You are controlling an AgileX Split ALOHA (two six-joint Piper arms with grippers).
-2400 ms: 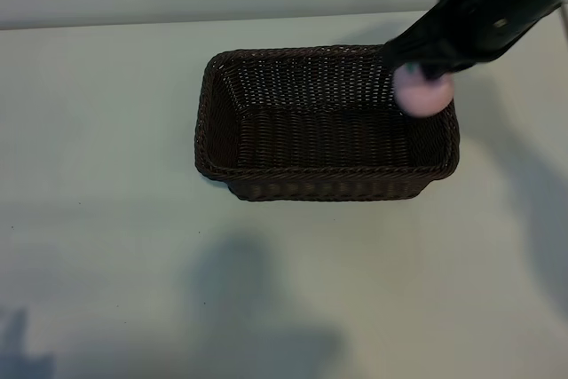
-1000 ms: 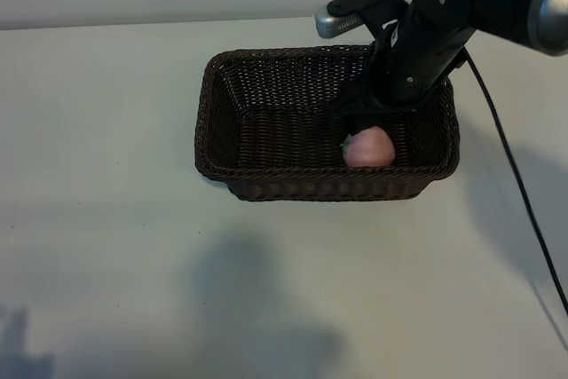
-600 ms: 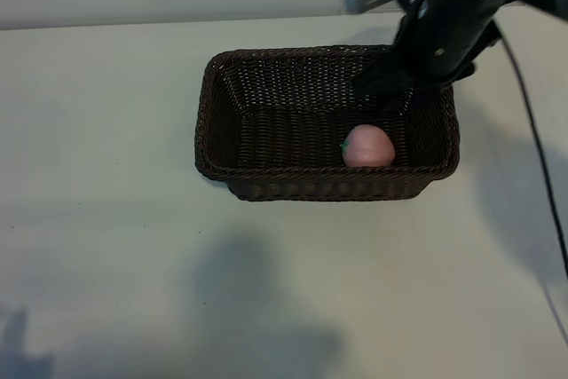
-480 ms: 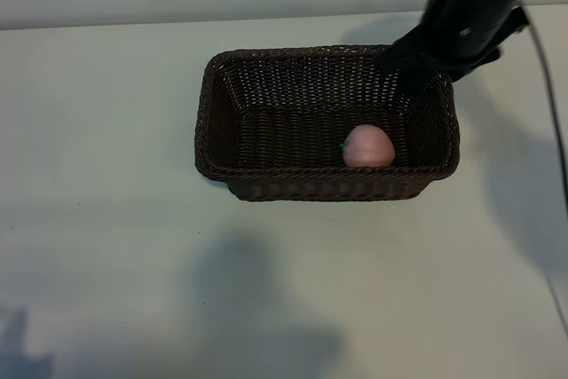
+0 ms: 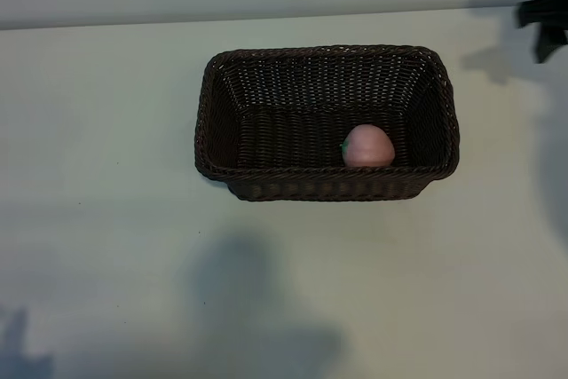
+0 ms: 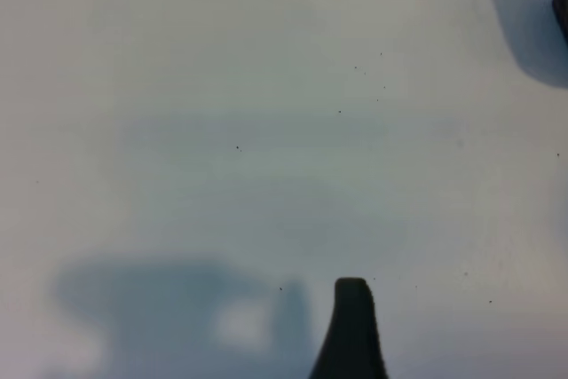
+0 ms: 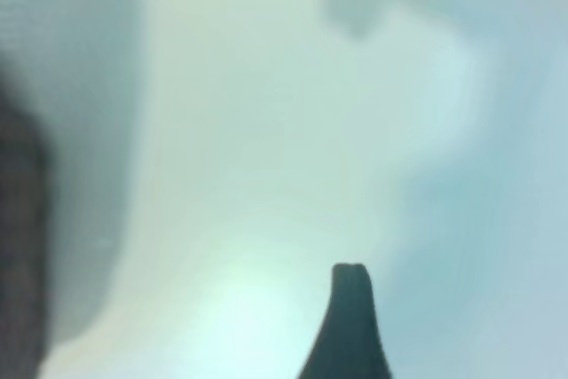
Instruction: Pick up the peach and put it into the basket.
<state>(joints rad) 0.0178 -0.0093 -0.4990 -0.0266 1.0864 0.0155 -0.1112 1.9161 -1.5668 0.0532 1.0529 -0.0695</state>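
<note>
Exterior, right arm: you see only its dark tip point(image 5: 543, 26) at the far right edge, well apart from the basket point(image 5: 206, 122).
Exterior, basket: one peach point(image 5: 368, 146) inside, near-right.
Left wrist: left gripper point(image 6: 351, 330) wide, empty, over table point(image 6: 222, 130).
Right wrist: right gripper point(image 7: 348, 326) spread, empty.
</note>
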